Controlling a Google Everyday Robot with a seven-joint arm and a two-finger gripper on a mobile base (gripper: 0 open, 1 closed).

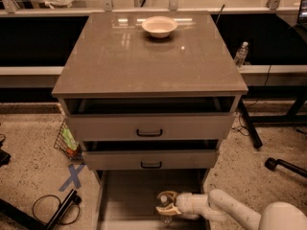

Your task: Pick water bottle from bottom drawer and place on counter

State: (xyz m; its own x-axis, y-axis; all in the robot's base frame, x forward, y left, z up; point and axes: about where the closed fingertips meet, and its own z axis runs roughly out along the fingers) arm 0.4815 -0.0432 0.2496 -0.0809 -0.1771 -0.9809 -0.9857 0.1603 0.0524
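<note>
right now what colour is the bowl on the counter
Cream-white bowl, best in camera view; gripper low in the bottom drawer.

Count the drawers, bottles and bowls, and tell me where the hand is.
Drawers: 3 (top drawer, middle drawer, bottom drawer)
Bottles: 2 (water bottle, bottle on right shelf)
Bowls: 1
Total: 6
Hand in bottom drawer, at water bottle.

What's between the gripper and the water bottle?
Nothing; the camera view shows the gripper in the bottom drawer right at the water bottle, no gap visible.
</note>
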